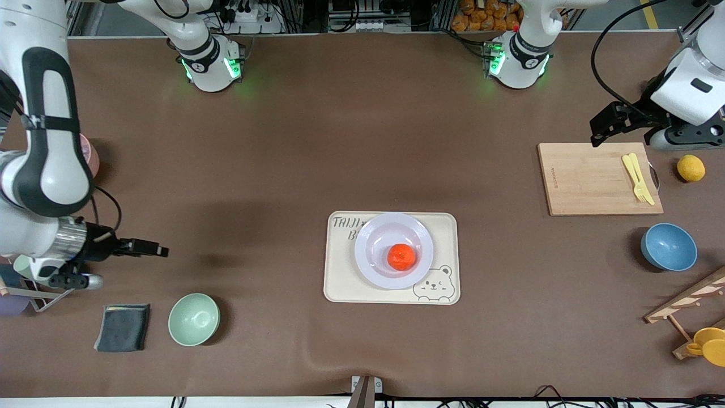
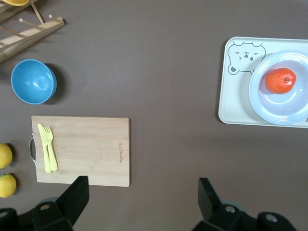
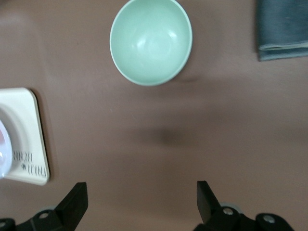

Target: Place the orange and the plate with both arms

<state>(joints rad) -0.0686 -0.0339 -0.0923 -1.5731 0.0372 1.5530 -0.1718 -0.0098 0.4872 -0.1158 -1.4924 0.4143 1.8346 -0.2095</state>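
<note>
The red-orange orange (image 1: 401, 257) (image 2: 280, 80) lies in the white plate (image 1: 374, 238) (image 2: 288, 113). The plate rests on the cream bear tray (image 1: 340, 283) at mid-table. My left gripper (image 1: 596, 133) (image 2: 143, 192) hangs open and empty over the table by the cutting board's edge, at the left arm's end. My right gripper (image 1: 161, 249) (image 3: 142, 195) is open and empty over bare table at the right arm's end, apart from the tray. In the right wrist view only a sliver of the plate (image 3: 2, 144) shows on the tray (image 3: 24, 144).
A bamboo cutting board (image 1: 589, 181) carries a yellow fork and knife (image 1: 638, 178), with a yellow fruit (image 1: 691, 168) beside it. A blue bowl (image 1: 669, 246) and a wooden rack (image 1: 685, 300) sit nearer the camera. A mint bowl (image 1: 193, 319) and grey cloth (image 1: 123, 327) lie below the right gripper.
</note>
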